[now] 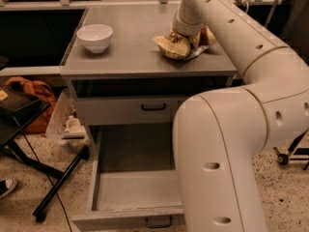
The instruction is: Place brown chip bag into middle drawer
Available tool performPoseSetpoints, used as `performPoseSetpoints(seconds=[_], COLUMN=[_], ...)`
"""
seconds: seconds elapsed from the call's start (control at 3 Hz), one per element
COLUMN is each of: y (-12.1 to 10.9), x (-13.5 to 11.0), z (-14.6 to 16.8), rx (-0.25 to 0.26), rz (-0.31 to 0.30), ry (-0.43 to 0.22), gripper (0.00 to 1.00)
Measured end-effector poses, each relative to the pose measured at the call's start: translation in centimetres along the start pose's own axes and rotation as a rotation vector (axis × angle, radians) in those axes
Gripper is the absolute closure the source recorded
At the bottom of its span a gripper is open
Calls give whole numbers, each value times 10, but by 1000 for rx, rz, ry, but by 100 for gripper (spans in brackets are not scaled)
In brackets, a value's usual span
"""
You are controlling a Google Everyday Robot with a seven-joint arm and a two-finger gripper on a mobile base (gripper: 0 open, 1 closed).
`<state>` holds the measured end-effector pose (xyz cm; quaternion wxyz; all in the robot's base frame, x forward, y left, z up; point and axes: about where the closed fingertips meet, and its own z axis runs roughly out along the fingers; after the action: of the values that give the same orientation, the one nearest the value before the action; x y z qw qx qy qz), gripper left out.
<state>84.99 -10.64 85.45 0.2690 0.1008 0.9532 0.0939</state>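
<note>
The brown chip bag [175,43], tan-yellow with a dark part and dark lettering, is on the right half of the grey cabinet top [135,57]. My gripper [189,34] is down on the bag from above, at the end of the white arm, and its tip is hidden by the wrist and the bag. The middle drawer [133,195] stands pulled out low in front of the cabinet. Its long grey tray holds nothing, and a small dark handle [158,222] is on its front.
A white bowl [95,36] sits on the left of the cabinet top. A shut drawer front with a black handle [153,108] is above the open drawer. My big white arm [227,153] covers the right side. A black stand [29,129], an orange bag [36,93] and a clear bin [67,127] are at the left.
</note>
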Motion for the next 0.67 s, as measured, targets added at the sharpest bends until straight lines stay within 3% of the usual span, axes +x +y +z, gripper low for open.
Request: performPoseSetpoints(seconds=[0.33, 0.67], y=[-10, -1], x=[-13, -12], z=[-36, -110], rx=[-44, -146], rz=[-39, -69], ry=[-78, -202], gripper=[100, 100])
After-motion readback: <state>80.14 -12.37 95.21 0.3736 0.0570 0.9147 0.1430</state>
